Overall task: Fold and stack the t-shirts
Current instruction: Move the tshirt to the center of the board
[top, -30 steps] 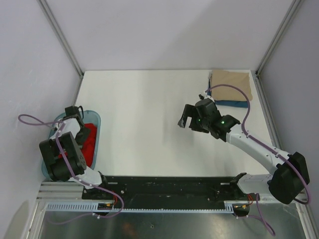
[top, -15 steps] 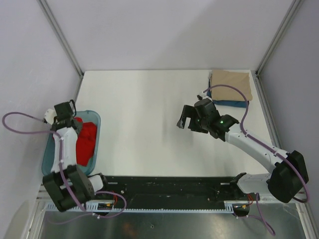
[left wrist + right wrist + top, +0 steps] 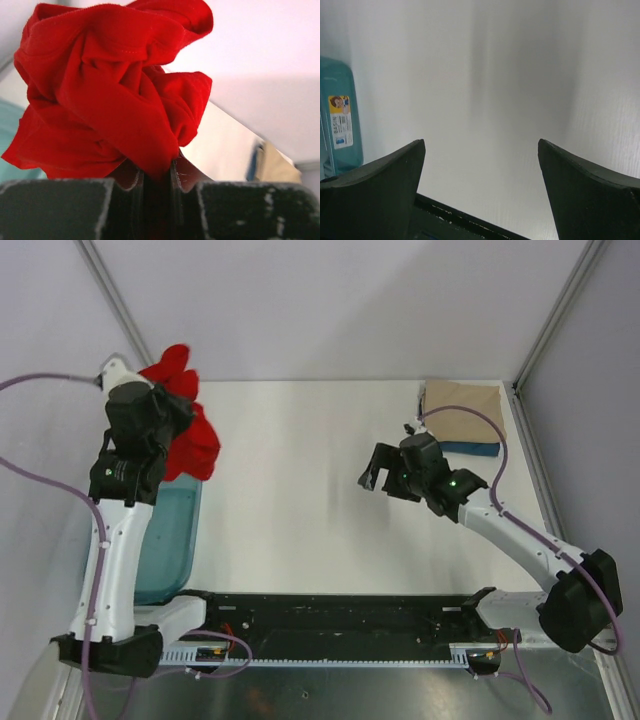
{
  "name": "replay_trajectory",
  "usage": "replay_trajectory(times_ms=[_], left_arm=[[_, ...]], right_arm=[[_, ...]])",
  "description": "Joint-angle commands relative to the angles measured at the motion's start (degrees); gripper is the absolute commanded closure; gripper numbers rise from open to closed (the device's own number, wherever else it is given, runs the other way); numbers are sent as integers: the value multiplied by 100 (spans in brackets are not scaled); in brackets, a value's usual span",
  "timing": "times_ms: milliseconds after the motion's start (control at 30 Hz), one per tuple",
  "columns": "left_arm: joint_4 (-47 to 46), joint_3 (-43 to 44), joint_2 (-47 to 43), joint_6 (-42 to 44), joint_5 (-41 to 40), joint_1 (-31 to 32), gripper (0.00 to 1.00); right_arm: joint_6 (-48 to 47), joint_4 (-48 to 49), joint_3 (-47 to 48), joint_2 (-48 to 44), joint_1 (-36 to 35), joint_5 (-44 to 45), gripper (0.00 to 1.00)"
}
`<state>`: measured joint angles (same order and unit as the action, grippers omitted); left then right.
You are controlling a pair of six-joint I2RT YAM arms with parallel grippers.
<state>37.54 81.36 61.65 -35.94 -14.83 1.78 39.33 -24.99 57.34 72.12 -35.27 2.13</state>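
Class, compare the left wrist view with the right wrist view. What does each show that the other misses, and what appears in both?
Only the left wrist view: the red shirt, bunched up and pinched in the left gripper; far off to the right, the folded tan shirt with a strip of the blue shirt at its side.
Only the right wrist view: the right gripper, wide open and holding nothing, and a label on the tub.
Both: the teal tub at the left edge and the white table.

I closed the left gripper (image 3: 159, 172) on the red t-shirt (image 3: 110, 95) and lifted it, bunched, out of the teal tub (image 3: 165, 540).
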Motion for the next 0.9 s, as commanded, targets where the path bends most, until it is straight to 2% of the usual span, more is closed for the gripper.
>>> replay_trajectory(times_ms=[0,200,367,400,433,500,533,567,600,700,867], left_arm=[[-175,740,248,481,-27,1131,100],[-184,894,892,710,-53,2568,100],[-212,606,1726,801,633,3097,100],[-217,555,1956,884,834,3151,95],[-223,520,2171,987,991,3209,81],[-226,475,2480,1209,1123,3264,42],[-219,454,2539,1281,1118,3274,26],[-220,435,2542,1348,1077,3275,14],[-216,403,2495,1408,1012,3267,7],[-206,170,2157,1505,879,3105,1],[-206,-689,1387,1471,856,2661,1]], right_arm=[[-40,12,250,-440,355,199,1],[-38,-171,254,-761,797,443,1],[-44,-435,259,-749,956,587,1],[-51,-484,255,-715,958,622,1],[-58,-526,244,-659,955,639,1],[-108,-579,223,-526,935,613,1],[-135,-600,215,-446,908,595,1],[-162,-615,202,-375,864,595,1],[-180,-627,192,-313,815,604,1],[-183,-552,75,-213,623,658,1],[-34,-369,-90,-91,227,781,1]])
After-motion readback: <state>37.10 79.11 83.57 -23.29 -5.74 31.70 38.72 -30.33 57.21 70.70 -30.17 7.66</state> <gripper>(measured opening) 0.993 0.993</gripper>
